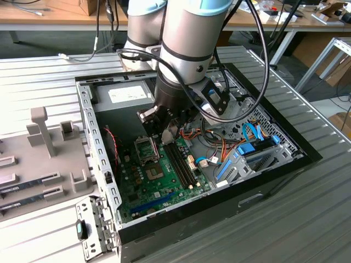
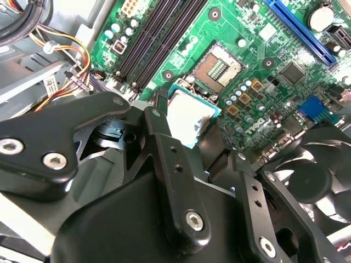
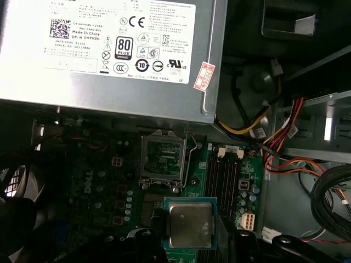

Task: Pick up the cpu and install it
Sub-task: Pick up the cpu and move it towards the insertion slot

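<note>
the arm is built of silver-grey tubes with a pale blue cap at one joint, and black cables loop loosely around it. the gripper is matte black, its flat linkage bars fastened with silver hex-socket screws.

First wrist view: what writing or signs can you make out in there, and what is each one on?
White label on the power supply: rows of small print, a square code, round approval marks.
Red-and-white sticker at the supply's corner: too small to read.
Motherboard: white lettering printed beside the empty socket.
The cpu, metal lid: no marking legible.
</note>
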You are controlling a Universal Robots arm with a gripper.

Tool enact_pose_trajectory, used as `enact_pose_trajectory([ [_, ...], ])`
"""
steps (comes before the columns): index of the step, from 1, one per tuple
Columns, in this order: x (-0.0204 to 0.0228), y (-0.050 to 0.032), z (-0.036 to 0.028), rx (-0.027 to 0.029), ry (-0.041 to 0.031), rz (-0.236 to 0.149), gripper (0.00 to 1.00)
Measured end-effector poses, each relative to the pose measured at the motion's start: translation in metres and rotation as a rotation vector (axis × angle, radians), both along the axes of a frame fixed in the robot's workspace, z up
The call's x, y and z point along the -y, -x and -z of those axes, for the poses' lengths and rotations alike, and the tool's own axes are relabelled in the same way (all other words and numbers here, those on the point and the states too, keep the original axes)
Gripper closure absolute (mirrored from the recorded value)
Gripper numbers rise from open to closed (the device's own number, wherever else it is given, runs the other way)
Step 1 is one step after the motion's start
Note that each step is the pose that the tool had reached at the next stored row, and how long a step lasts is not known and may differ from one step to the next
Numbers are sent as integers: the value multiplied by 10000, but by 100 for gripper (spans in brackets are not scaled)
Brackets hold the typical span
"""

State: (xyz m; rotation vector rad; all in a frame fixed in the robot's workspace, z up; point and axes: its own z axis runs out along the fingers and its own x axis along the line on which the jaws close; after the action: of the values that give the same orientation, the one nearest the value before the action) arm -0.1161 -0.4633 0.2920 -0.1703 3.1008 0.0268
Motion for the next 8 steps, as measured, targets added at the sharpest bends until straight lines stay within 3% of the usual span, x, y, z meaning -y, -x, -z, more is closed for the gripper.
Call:
enact_pose_trajectory([
  [8,5,-65,31,0,0,-1,53],
])
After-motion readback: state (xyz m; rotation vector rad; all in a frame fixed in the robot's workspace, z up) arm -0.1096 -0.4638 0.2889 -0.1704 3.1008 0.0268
